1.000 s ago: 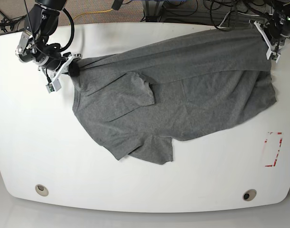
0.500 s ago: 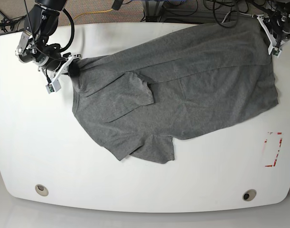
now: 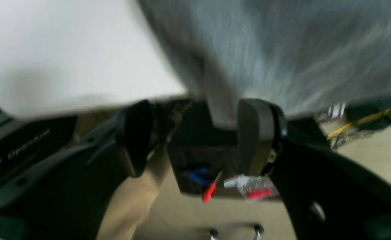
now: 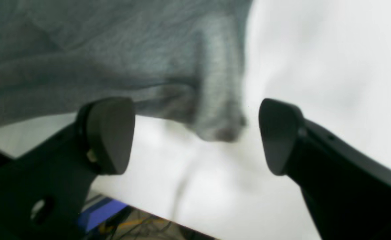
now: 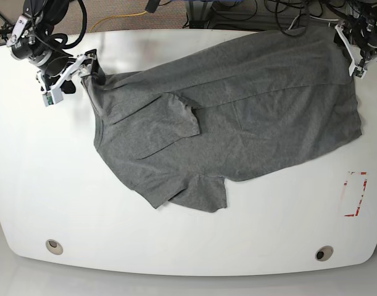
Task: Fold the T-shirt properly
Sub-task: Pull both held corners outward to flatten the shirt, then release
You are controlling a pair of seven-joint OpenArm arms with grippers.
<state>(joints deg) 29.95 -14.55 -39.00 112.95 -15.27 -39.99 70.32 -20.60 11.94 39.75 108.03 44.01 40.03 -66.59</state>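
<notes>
the right hand [image 4: 195, 133] stands wide open, a corner of the grey t-shirt [image 5: 237, 117] lying loose between its fingers [image 4: 109, 133] on the white counter [image 5: 46, 172]. the left hand [image 3: 195, 136] also gapes, shirt hem beside one finger at the counter's far edge. blurred lettering on its arm is unreadable.

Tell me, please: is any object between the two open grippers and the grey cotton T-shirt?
Nothing visible. The right gripper has the grey cotton T-shirt corner between its open jaws; the left gripper has the hem between its jaws.
</notes>
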